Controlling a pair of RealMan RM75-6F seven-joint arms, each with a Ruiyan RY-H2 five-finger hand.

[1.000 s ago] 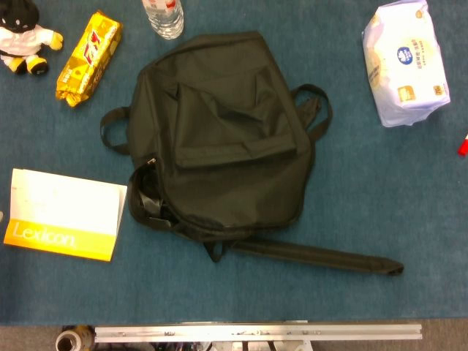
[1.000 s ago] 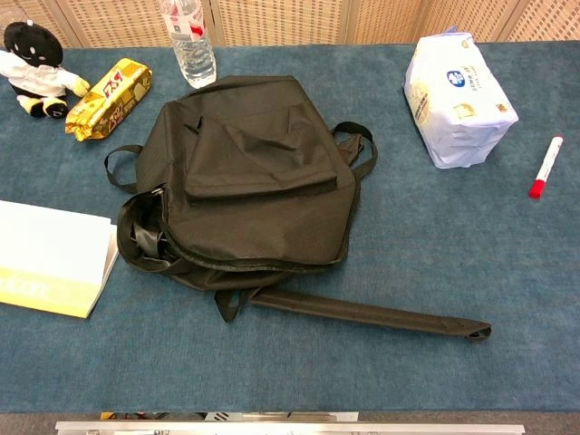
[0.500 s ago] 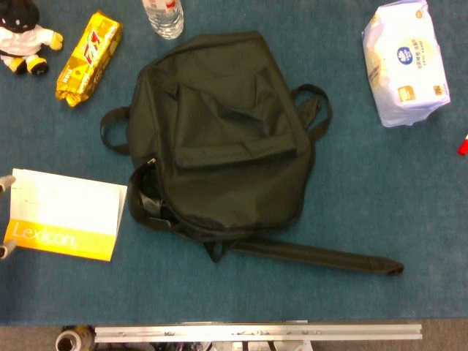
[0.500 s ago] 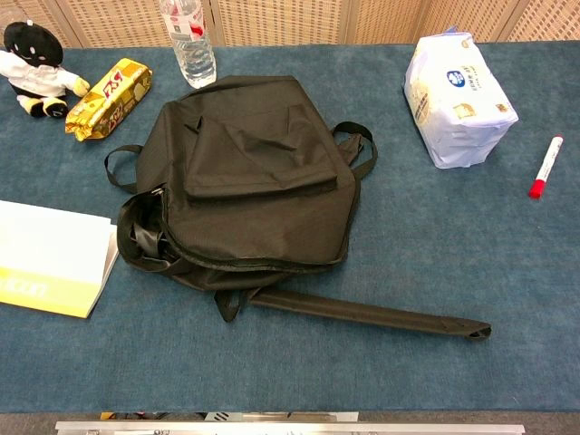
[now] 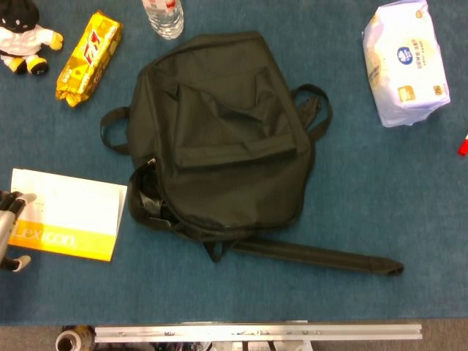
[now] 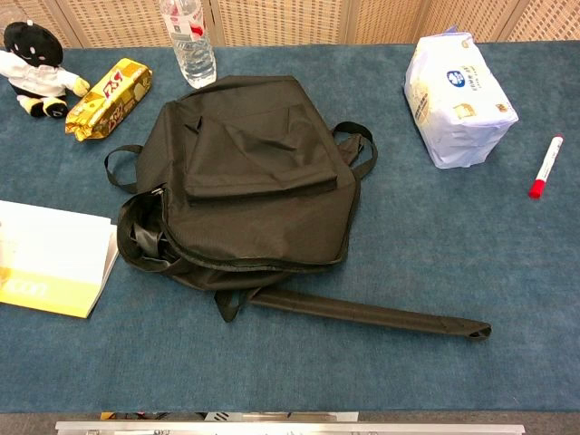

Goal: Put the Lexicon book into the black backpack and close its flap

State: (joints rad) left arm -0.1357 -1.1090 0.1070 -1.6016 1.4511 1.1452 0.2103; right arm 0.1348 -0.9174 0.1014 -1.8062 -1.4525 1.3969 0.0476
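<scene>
A black backpack [image 5: 223, 139] is laid flat near the middle of a blue cloth-covered table [image 5: 365, 190], its top opening gaping toward eight o'clock and its front pocket flap facing up. A long black strap [image 5: 314, 256] is stretched out from the bag's lower edge toward four o'clock. At nine o'clock from the backpack, just beside its opening but apart from it, the Lexicon book [image 5: 69, 213] is seen lying flat, with a white cover and a yellow band carrying the title. At the far left edge of the head view, part of the left hand [image 5: 10, 227] is visible at the book's outer edge; fingertips [image 5: 22, 199] are seen above and below the yellow band, but whether the book is gripped or only touched cannot be told. The right hand is shown in neither view. At eleven o'clock from the bag, a yellow snack packet [image 5: 89, 57] and a black-and-white plush toy [image 5: 23, 36] are placed. A clear water bottle [image 5: 162, 16] is stood at twelve o'clock. A pack of tissues [image 5: 406, 62] is set at two o'clock, with a red-capped marker [image 6: 544, 167] beyond it at three o'clock.
</scene>
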